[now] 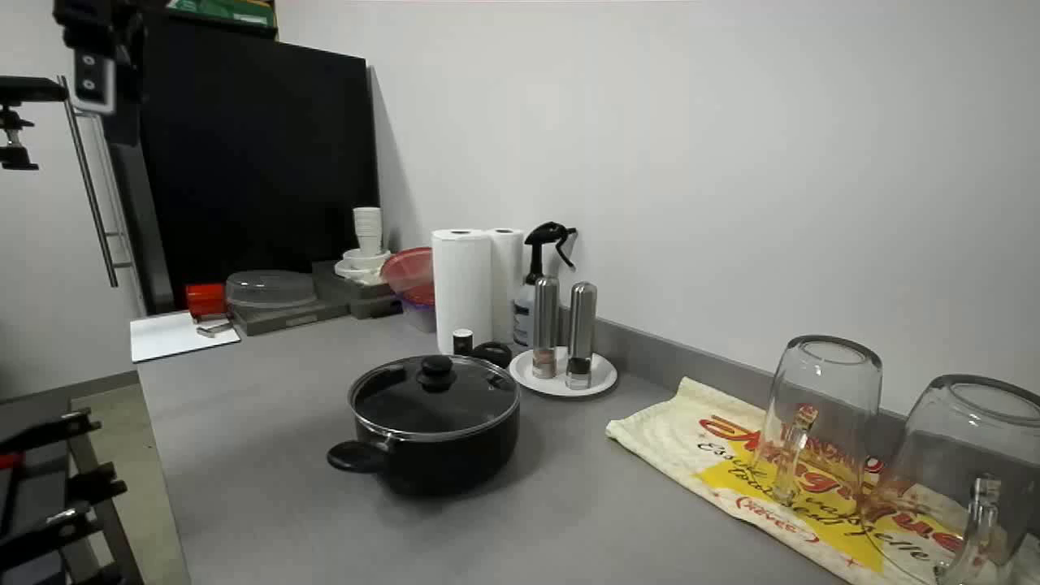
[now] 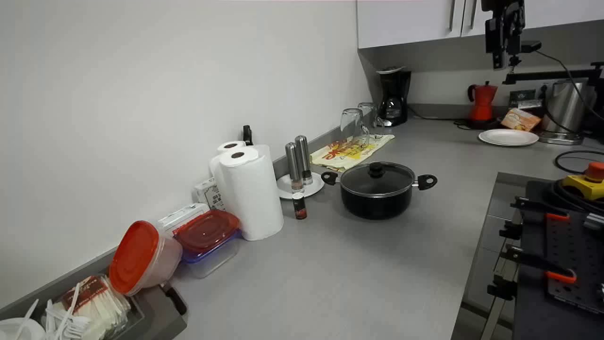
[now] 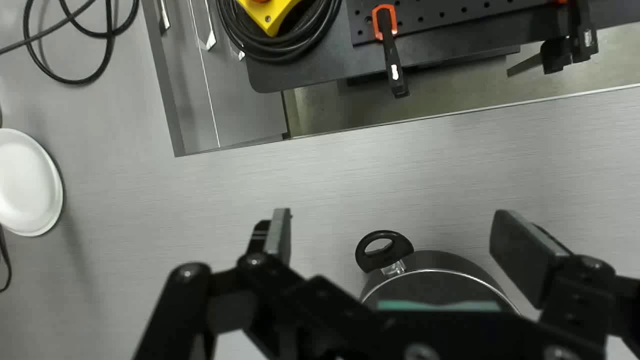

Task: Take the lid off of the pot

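The low black pot (image 1: pixel 451 463) stands upright on the grey counter in both exterior views (image 2: pixel 376 205). The round glass lid (image 1: pixel 479 402) with its black knob (image 1: pixel 437 367) lies flat on the pot; it also shows in an exterior view (image 2: pixel 396 179). My gripper (image 1: pixel 110 114) is high above the counter, well apart from the pot, and also shows in an exterior view (image 2: pixel 506 59). In the wrist view the gripper (image 3: pixel 390 217) is open and empty. There the pot's handle (image 3: pixel 382 252) and part of the lid (image 3: pixel 435 287) show; the gripper's body hides the knob.
A white plate (image 1: pixel 605 378) with two grinders (image 1: pixel 582 333) and paper towel rolls (image 1: pixel 463 292) stand behind the pot. Upturned glass mugs (image 1: pixel 821 406) stand on a yellow printed cloth (image 1: pixel 674 431). A black cart (image 2: pixel 533 283) with clamps stands along the counter's edge.
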Tool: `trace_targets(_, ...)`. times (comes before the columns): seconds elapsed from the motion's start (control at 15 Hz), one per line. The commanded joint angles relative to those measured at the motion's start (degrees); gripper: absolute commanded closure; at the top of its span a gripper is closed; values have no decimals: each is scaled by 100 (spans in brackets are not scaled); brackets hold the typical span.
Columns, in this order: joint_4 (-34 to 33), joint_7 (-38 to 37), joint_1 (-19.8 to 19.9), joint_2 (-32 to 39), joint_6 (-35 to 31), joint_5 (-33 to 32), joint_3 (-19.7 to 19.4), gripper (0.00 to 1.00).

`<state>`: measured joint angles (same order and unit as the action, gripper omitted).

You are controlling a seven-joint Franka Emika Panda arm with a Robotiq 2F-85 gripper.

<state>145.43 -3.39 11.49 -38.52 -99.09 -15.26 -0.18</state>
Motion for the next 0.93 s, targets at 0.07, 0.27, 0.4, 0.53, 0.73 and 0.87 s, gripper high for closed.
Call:
trace_targets(0.07, -14, -73, -154, 3, 33, -67, -123, 0)
trace_targets(0.27, -14, -73, -154, 3, 33, -67, -123, 0)
trace_targets(0.4, -13, -73, -154, 3, 33, -67, -123, 0)
trace_targets(0.53, -79, -76, -139, 50, 26, -94, -123, 0)
trace_targets(0.73, -841, -21, -109, 450, -104, -445, -65, 0)
trace_targets(0.87, -1491, 13, -144, 753, -182, -710, 7, 0)
